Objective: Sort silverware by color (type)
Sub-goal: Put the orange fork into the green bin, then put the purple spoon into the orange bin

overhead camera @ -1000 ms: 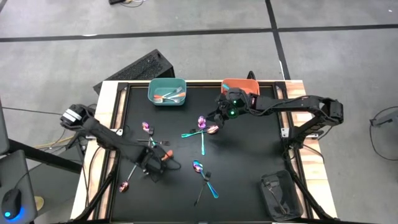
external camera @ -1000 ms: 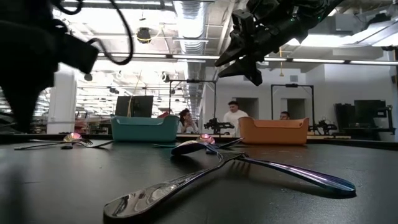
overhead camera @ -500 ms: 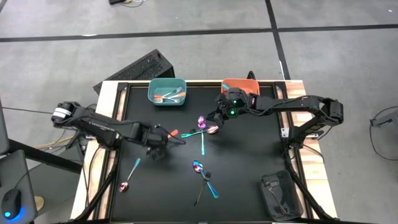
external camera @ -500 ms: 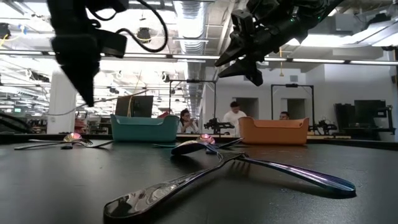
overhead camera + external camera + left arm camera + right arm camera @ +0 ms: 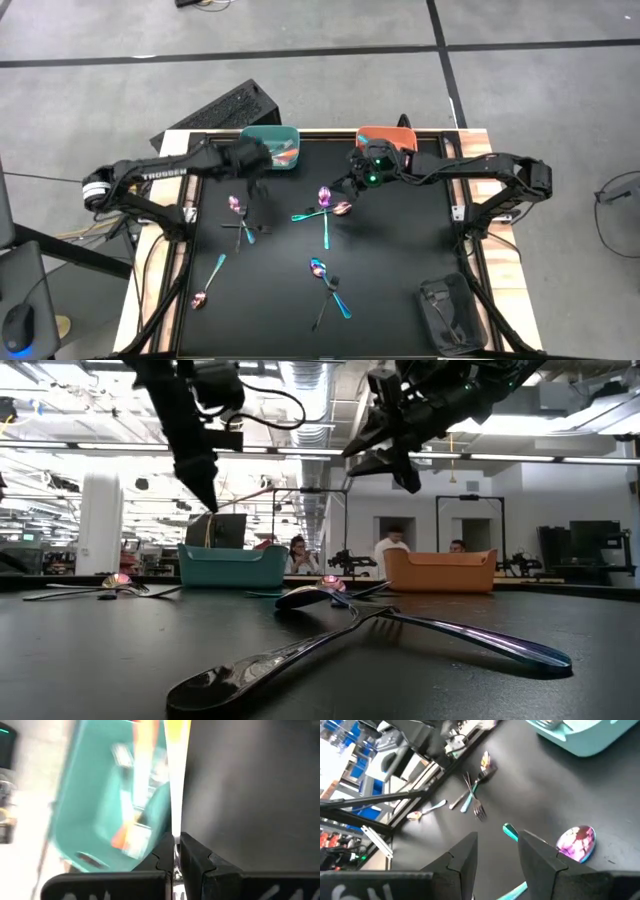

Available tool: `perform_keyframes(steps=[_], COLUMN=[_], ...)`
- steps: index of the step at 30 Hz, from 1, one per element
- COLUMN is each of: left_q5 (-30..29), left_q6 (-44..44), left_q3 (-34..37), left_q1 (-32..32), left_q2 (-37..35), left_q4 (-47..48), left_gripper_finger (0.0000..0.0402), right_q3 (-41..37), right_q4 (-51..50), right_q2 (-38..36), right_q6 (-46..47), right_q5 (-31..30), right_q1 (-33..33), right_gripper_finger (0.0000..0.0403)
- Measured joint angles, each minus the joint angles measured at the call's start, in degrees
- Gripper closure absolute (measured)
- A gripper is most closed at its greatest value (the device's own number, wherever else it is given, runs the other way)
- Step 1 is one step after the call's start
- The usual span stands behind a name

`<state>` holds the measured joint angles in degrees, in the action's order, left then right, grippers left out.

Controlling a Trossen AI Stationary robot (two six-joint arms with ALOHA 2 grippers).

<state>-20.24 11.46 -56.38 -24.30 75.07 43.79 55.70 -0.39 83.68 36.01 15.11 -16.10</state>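
Left gripper (image 5: 176, 854) — fingers pinched on an orange-handled utensil (image 5: 176, 775), teal bin (image 5: 107, 805) just ahead, likely for dropping; right gripper (image 5: 496, 851) — spread, empty, poised over loose silverware (image 5: 472, 795), pink-bowled spoon (image 5: 577, 841) beside it.

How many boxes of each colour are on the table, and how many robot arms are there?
Teal bin: 1
Orange bin: 1
Dark see-through bin: 1
Robot arms: 2, the left arm and the right arm
Total: 5
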Motion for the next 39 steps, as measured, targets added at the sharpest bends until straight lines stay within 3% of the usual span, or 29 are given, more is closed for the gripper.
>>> perform_keyframes(steps=[5,10,16,24,30,39], left_q5=[0.55,4.35,6.96,4.92,4.51,7.51], left_q6=[12.57,24.67,30.46,28.48,19.20,2.51], left_q3=[0.00,0.00,0.00,0.00,0.00,0.00], left_q1=[-10.10,-15.59,-18.26,-18.62,-18.21,-12.71], left_q2=[0.00,0.02,0.03,0.07,0.07,0.06], left_q4=[-12.20,-22.62,-24.51,-22.81,-18.58,-8.68], left_gripper_finger=[0.0401,0.0401,0.0400,0.0332,0.0277,0.0258], right_q3=[1.21,2.03,3.05,4.02,4.02,4.02], right_q4=[-0.02,-0.18,-0.18,0.11,0.06,0.08], right_q2=[0.00,0.00,0.00,0.00,0.00,0.00], right_q6=[0.03,0.19,1.70,4.92,7.54,8.01], right_q5=[-1.94,-5.65,-8.57,-12.16,-13.22,-17.79], right_q1=[0.32,1.41,2.55,5.09,7.87,10.81], right_gripper_finger=[0.0243,0.0243,0.0243,0.0243,0.0243,0.0243])
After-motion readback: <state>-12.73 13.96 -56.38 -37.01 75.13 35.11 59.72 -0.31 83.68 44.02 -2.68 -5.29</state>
